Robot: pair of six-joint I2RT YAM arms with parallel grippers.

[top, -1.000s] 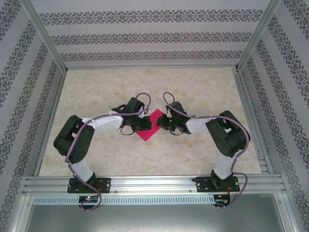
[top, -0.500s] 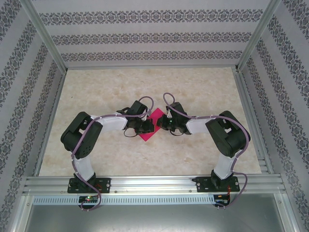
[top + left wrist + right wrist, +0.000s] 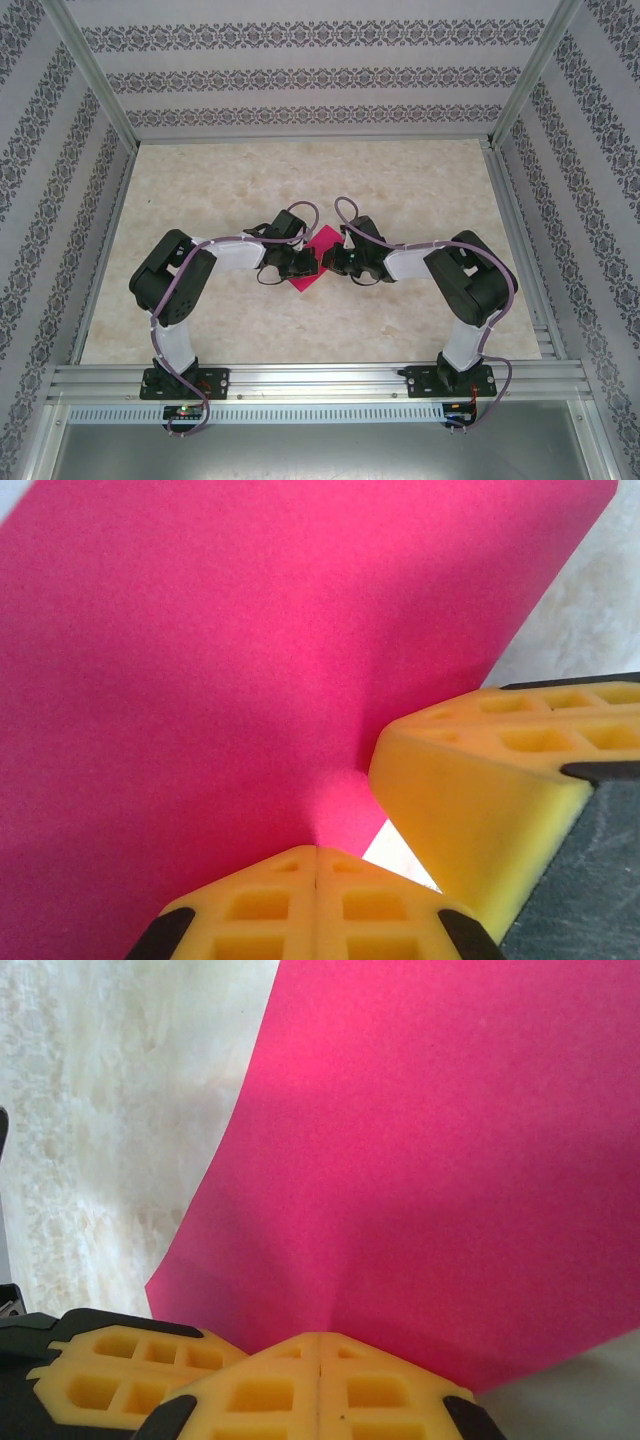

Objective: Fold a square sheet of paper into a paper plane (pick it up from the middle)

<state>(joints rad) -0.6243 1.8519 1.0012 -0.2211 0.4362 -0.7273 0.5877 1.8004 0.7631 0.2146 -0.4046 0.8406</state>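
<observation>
Item: square sheet of paper (image 3: 322, 241), magenta-pink, plain, folded double.
Loc.: mid-table (image 3: 420, 190), lying aslant, between my two pincers.
Left pincer (image 3: 300, 262): jaws fully closed, tips nipping a pucker of the sheet. Paper tents up to the seam in my left wrist view.
Right pincer (image 3: 336, 262): same, closed tight on a pinch of the sheet from the opp. side, tips just beside the left's.
Pads (image 3: 270, 1390): yellow foam, grid-cut, meeting flush.
Step (est.): folding begun, sheet already doubled into a long rectangle, pincers working at its edge.
Progress (est.): early, no plane shape yet.
Lifted?: can't tell if the sheet is clear of the table. A sliver of table shows under the paper nr my left tips.
Next move needs (est.): left pincer staying put on the sheet while the right moves away to the right, low over the table, else thin paper may tear or slip. Then corners lined up for the next crease.
Brands/labels/writing: none legible on sheet, pads or arms. Walls (image 3: 300, 80) carry ornamental bands, no text.
</observation>
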